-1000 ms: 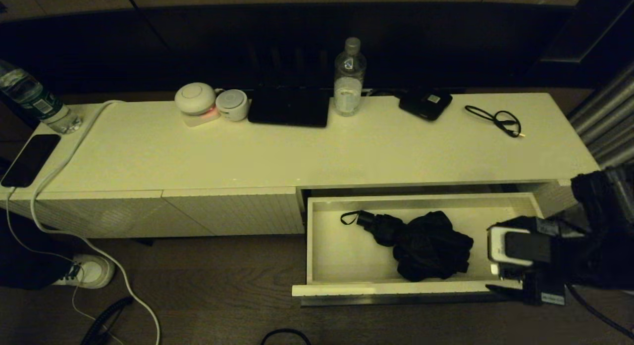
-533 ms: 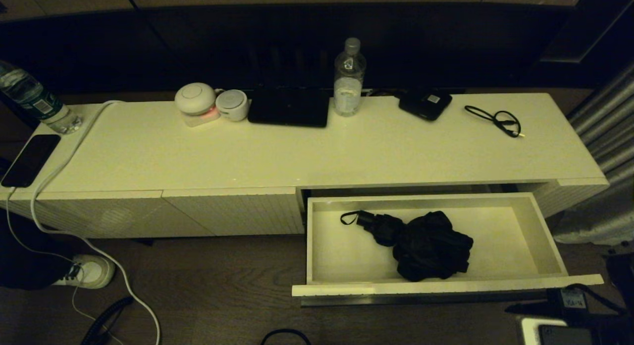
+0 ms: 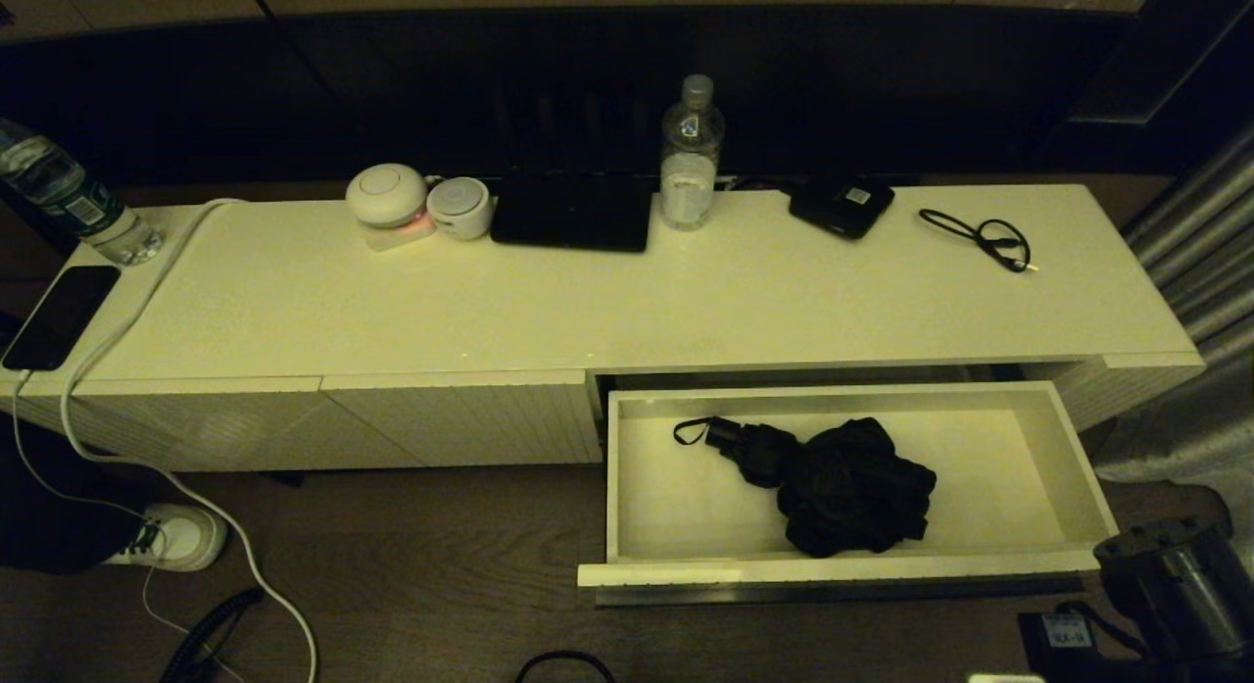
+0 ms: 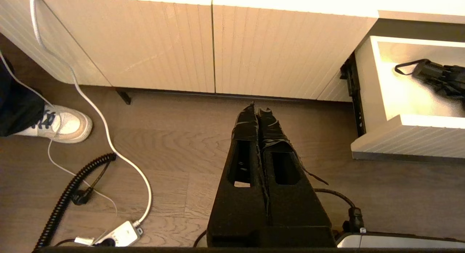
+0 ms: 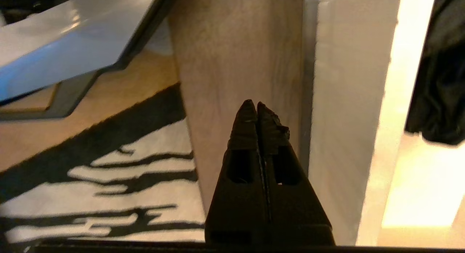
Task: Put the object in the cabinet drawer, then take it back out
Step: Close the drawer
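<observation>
Inside open drawer [image 3: 1078, 467]: black bundle [image 3: 843, 487].

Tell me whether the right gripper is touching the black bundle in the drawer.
Apart. In the right wrist view the shut right gripper hangs over the floor outside the drawer, whose front separates it from the black bundle.

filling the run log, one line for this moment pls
drawer open | bundle inside, untouched | right gripper shut, outside drawer front | left gripper shut, parked

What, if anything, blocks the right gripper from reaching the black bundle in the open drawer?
Nothing visible covers the black bundle; the drawer is open. The right gripper, shut, sits outside the drawer's front panel, which it must clear from above.
</observation>
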`<state>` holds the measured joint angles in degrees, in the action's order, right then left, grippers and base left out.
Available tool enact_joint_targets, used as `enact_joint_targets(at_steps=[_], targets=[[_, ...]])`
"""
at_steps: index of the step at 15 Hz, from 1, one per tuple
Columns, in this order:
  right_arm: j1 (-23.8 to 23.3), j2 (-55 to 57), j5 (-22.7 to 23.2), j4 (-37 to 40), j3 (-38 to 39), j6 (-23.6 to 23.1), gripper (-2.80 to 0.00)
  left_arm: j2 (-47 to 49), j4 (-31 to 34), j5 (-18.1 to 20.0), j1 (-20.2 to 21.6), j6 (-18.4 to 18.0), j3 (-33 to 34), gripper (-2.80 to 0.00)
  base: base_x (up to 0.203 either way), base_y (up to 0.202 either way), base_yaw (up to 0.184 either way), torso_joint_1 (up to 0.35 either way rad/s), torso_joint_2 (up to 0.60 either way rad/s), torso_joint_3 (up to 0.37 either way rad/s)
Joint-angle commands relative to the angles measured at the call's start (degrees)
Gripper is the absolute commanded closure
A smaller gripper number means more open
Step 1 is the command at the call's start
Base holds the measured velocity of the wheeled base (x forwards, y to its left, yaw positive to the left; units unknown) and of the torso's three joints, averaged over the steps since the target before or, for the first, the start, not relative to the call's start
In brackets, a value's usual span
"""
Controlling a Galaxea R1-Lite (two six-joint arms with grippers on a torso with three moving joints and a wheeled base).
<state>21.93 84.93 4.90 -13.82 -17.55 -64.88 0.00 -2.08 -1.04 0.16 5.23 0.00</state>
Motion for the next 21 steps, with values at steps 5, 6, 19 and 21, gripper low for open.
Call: enact_joint_targets(at_steps=[5, 6, 19, 21], targets=[[-0.25, 15.14, -0.67, -20.76, 2.47, -0.22, 0.0, -0.09, -0.02, -0.02, 0.02, 0.04, 0.0, 0.0, 0.0, 0.0, 0.0, 0.0, 0.0, 0.0], [-0.51, 15.89, -1.23, -23.43, 2.59, -0.23, 0.0, -0.09, -0.02, -0.02, 0.02, 0.04, 0.0, 0.0, 0.0, 0.0, 0.0, 0.0, 0.0, 0.0], [-0.8, 23.07, -6.99, -40.58, 2.86, 0.95, 0.0, -0.09, -0.02, -0.02, 0.02, 0.04, 0.0, 0.0, 0.0, 0.0, 0.0, 0.0, 0.0, 0.0], [-0.84, 23.97, -7.36, -42.52, 2.35, 0.98, 0.0, -0.09, -0.02, -0.02, 0.02, 0.04, 0.0, 0.0, 0.0, 0.0, 0.0, 0.0, 0.0, 0.0]])
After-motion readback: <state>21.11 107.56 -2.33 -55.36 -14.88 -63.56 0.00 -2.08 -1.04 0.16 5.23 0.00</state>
